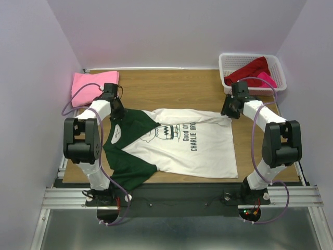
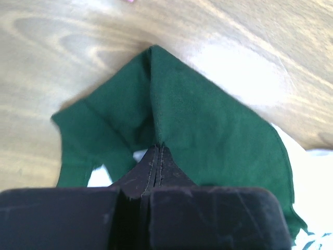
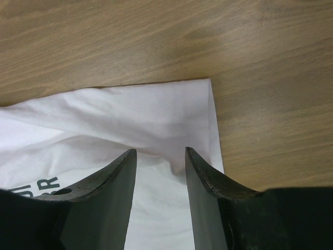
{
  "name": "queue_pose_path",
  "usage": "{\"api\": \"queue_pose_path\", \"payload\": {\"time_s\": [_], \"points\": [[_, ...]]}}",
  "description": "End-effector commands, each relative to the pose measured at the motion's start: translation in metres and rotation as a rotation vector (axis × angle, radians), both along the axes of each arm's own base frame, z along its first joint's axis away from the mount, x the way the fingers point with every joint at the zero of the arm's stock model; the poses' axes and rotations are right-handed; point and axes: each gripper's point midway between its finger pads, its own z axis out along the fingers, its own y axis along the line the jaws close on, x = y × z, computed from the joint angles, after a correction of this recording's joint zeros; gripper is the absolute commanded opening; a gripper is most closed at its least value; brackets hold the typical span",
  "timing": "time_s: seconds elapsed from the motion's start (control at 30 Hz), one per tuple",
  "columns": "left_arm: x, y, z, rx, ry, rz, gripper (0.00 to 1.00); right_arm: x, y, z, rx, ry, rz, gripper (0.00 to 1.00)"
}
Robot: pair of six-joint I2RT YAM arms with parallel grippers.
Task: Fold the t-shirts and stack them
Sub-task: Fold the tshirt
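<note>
Table (image 1: pixel 171 88) under me, and the white shirt (image 1: pixel 208 151) lies spread flat across its middle, print up, collar toward my left arm. The pink shirt (image 1: pixel 93 88) sits folded at the far left corner. The basket (image 1: pixel 244 55) at far right holds the red shirt (image 1: pixel 250 70).

My left gripper (image 2: pixel 157 151) is clamped tight on the far green sleeve (image 2: pixel 208 130), cloth tenting up into the pinch. My right gripper (image 3: pixel 160 153) stands half wide, straddling the far hem corner (image 3: pixel 200 99) and gripping nothing.

There's the danger: lift now and only one end rises, so the shirt drags, twists and folds crooked. I can't quite tell whether my left pinch has both layers or only the top one, and a single layer would peel open. My right fingers also sit close to the edge, so a sloppy close could let that corner slip out.
</note>
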Motion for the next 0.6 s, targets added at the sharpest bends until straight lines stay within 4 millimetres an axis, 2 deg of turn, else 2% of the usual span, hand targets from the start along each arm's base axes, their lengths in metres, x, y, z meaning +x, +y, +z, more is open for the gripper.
{"api": "queue_pose_path", "payload": {"time_s": [0.0,0.03,0.1,0.23,0.37,0.57], "points": [[-0.014,0.003,0.045,0.006,-0.093,0.026,0.00,0.009,-0.007,0.019,-0.027,-0.067,-0.006,0.48],[-0.017,0.003,0.052,0.003,-0.109,0.029,0.00,0.009,-0.006,0.019,-0.025,-0.068,-0.001,0.48],[-0.028,0.005,0.052,0.005,-0.101,0.031,0.00,0.008,-0.008,0.019,-0.030,-0.067,-0.006,0.48],[-0.047,0.012,0.045,0.031,-0.078,0.041,0.00,0.005,-0.012,0.016,-0.046,-0.062,-0.027,0.48],[-0.065,0.013,0.027,0.033,-0.035,0.041,0.00,0.003,-0.013,0.011,-0.030,-0.050,-0.055,0.47],[-0.072,0.023,0.005,0.052,0.014,0.060,0.00,0.014,-0.008,0.022,0.010,-0.083,-0.052,0.47]]}}
